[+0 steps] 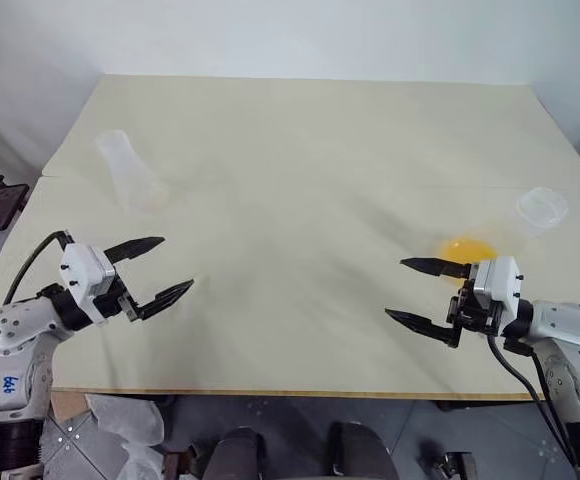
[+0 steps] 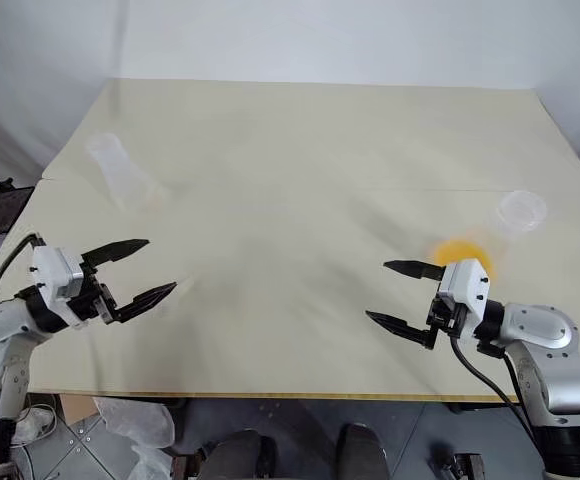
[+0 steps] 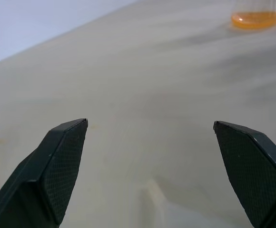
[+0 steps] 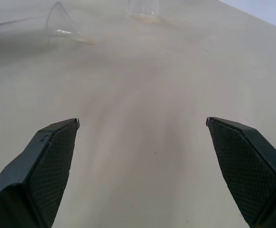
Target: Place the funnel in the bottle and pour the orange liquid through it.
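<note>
**Nothing started yet: both grippers empty, funnel apart from the bottle**

From the head cameras, the left gripper (image 1: 150, 270) and the right gripper (image 1: 417, 292) hang over the near part of the table (image 1: 300, 160), each spread wide with nothing between its fingers. The bottle (image 1: 128, 168) stands at the far left, well apart from the left gripper. The orange liquid (image 1: 467, 248) sits in a clear cup just beyond the right gripper, and the cup's clear rim shows further off to the right.

In the left wrist view the two black fingers stand wide apart over the see-through funnel on the tabletop, and the orange liquid (image 3: 256, 19) shows far across the table.

In the right wrist view the fingers are likewise parted. The funnel (image 4: 64, 26) appears to lie on its side on the table, near the bottle (image 4: 142, 9), though it is nearly see-through and hard to make out.

By my reading every step remains: picking up the funnel, seating it in the bottle's neck, then lifting and tipping the liquid.
</note>
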`<action>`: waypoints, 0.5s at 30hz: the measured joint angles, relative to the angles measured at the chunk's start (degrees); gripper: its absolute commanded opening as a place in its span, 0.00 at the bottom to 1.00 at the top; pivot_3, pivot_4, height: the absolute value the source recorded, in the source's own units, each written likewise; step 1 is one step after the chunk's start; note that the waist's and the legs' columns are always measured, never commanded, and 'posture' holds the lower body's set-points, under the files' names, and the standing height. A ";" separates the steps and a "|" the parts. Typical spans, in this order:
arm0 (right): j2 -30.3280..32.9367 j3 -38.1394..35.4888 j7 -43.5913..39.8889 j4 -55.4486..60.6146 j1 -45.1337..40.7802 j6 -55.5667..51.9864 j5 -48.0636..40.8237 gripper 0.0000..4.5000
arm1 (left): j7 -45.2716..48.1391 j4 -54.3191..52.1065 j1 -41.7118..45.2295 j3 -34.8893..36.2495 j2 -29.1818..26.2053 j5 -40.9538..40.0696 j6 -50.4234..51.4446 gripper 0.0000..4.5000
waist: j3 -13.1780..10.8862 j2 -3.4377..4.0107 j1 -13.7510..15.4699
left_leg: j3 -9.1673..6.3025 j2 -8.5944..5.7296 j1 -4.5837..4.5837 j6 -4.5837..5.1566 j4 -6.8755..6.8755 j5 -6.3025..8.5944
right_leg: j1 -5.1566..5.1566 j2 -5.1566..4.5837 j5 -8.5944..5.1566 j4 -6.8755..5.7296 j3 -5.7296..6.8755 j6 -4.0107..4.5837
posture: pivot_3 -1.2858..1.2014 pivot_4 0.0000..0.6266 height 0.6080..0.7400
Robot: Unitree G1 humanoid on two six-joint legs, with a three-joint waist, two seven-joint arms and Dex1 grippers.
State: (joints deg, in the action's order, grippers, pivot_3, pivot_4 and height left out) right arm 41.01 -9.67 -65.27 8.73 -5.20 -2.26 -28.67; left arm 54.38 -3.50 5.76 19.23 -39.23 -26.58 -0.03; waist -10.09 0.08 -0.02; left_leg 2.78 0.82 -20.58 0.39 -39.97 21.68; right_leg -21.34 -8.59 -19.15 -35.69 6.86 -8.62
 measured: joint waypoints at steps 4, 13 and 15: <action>-0.42 -0.02 0.64 -0.03 0.26 0.06 0.26 1.00 | -2.72 -0.03 -0.48 0.11 1.43 -0.01 0.65 1.00 | 0.00 0.00 -0.07 | 0.00 0.01 0.00 0.00 0.00 0.00 | 0.00 0.01 0.00 -0.01 0.01 0.00 | 0.52 0.24 1.00; -11.25 4.91 8.94 3.52 -5.42 -1.58 0.32 1.00 | -23.42 3.04 -5.66 15.87 11.59 -3.94 5.06 1.00 | 0.01 -0.04 -0.26 | -0.04 0.06 0.04 -0.02 -0.03 0.01 | -0.02 0.00 0.00 -0.10 -0.02 0.00 | 0.52 0.24 1.00; -13.51 6.20 10.85 3.82 -7.10 -1.57 0.92 1.00 | -25.42 2.88 -9.26 18.09 13.42 -3.97 4.43 1.00 | 0.01 -0.04 -0.21 | -0.05 0.02 0.04 -0.02 -0.01 0.01 | -0.02 -0.03 0.00 -0.09 -0.01 0.00 | 0.52 0.24 1.00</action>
State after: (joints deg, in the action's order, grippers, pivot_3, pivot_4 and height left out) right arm 27.50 -3.48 -54.43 12.56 -12.30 -3.82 -27.75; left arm 28.96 -0.61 -3.50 37.31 -25.82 -30.55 4.40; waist -10.09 0.04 -0.24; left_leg 2.74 0.84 -20.54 0.37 -39.98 21.69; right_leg -21.37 -8.62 -19.15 -35.79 6.84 -8.62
